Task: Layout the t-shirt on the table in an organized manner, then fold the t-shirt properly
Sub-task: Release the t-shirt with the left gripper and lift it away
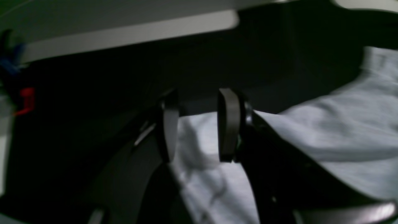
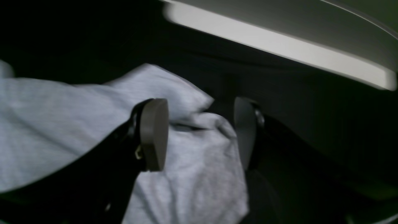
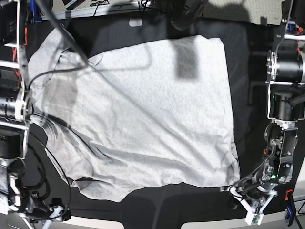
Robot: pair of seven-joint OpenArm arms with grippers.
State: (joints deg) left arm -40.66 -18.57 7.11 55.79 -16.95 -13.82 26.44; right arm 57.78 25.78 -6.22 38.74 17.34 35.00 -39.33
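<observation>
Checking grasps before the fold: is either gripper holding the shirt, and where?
Neither. The left gripper and right gripper stand open over edges of the light-grey cotton t-shirt.

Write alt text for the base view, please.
A pale grey t-shirt lies spread, wrinkled and skewed, on a black table. The left gripper sits at its near corner; dark cables cross its far side.

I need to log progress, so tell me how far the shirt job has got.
Done: the t-shirt lies spread over the table, though wrinkled and skewed, no fold made. In hand: the left gripper and right gripper both stand open over corners of the cloth near the table's front edge, gripping nothing. Left: smoothing it square, then every fold.
</observation>
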